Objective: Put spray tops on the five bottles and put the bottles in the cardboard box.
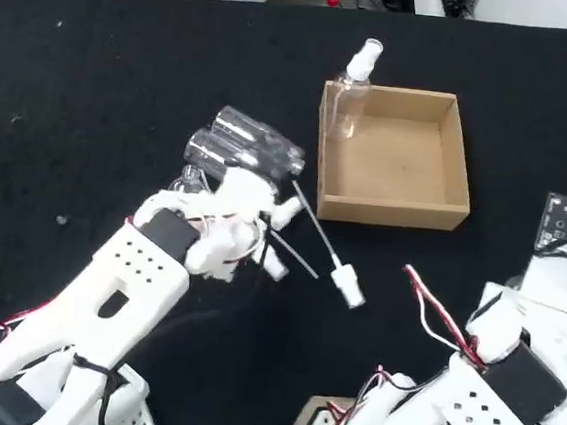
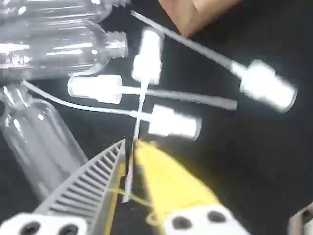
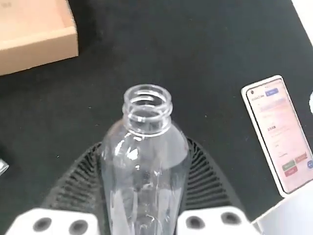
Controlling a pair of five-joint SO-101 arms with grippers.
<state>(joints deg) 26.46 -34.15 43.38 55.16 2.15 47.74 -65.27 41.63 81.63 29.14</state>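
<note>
Two fingers of my left gripper (image 2: 129,144) are nearly shut above the thin tube (image 2: 136,128) of one top (image 2: 148,56). They are pinching neither the tube nor the white head. That is worrying me. The tube is thin and bendy, so I am thinking it may slip out, or the head may swing about when I lift.

The tube is also crossing the tubes of a second top (image 2: 173,122) and a third top (image 2: 95,88). If I am pulling up fast, these may be dragged along or flicked away. They are lying in the middle of the table (image 1: 96,74), just left of the box (image 1: 389,213). Some bare bottles (image 2: 54,49) are lying on their sides right by them. A bump may send those round bottles rolling off to the left.

My right gripper (image 3: 145,149) is on the near right side, well apart from the pile. Its fingers are squeezing an open bottle (image 3: 146,105) from both sides. The bottle is smooth, so it may be tipping or sliding in that grip. Its neck is small, and a swinging tube may miss the hole and poke the rim.

A phone (image 3: 276,132) is lying near that arm, and a wide swing may hit it.

One done bottle (image 1: 353,99) is standing in the far left corner of the box. A careless drop may knock it over.
</note>
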